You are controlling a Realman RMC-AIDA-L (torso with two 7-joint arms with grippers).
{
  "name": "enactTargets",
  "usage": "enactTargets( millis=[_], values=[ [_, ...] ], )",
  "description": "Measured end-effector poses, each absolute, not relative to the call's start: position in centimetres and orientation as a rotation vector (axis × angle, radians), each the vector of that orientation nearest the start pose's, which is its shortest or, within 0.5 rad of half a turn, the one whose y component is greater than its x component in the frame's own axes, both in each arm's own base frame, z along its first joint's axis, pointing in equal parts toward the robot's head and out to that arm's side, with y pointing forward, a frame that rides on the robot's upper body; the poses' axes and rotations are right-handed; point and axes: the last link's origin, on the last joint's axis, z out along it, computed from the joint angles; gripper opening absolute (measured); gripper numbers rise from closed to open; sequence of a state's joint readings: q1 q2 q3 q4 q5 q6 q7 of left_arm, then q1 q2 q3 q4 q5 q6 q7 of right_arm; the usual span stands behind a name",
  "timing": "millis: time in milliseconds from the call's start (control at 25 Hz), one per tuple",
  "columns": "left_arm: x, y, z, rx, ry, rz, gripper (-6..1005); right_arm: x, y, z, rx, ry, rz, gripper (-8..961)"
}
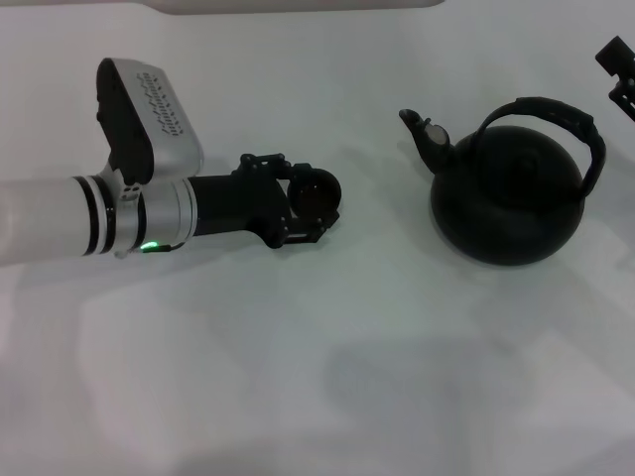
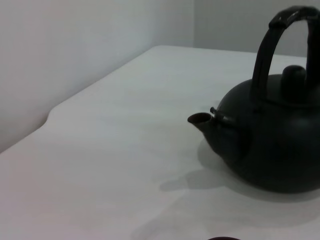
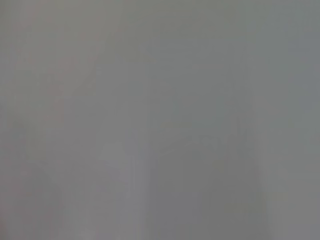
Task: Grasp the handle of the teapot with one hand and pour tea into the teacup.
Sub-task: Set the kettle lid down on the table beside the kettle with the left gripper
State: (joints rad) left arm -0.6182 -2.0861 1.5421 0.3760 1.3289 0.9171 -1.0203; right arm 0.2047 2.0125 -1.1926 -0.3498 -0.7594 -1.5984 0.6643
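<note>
White worktop [image 1: 298, 377] carries the teapot [image 1: 506, 193] at right, handle [image 1: 566, 124] free. Left gripper [image 1: 316, 203] jaws enclose the teacup [image 1: 316, 195]. Right gripper [image 1: 617, 61], jaws open, must next approach the handle.

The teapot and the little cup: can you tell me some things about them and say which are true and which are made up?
1. The teapot stands upright on the white table. True.
2. The left claw is around the teacup. True.
3. The right claw is holding the handle. False: it is at the far right edge, apart from the handle.
4. The teapot's spout points toward the teacup's side. True.
5. The teapot is tipped over, pouring. False: it sits flat, with nothing gripping it.
</note>
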Motion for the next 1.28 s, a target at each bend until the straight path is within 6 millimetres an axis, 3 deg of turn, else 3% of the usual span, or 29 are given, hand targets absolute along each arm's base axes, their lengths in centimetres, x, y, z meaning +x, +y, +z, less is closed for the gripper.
enactTargets(
  millis=[1280],
  values=[
    [-24.8,34.0,-12.0,-2.755,-0.341,-0.337,766,31.5,25.8,3.5,-1.943,0.316,1.123,749]
  ],
)
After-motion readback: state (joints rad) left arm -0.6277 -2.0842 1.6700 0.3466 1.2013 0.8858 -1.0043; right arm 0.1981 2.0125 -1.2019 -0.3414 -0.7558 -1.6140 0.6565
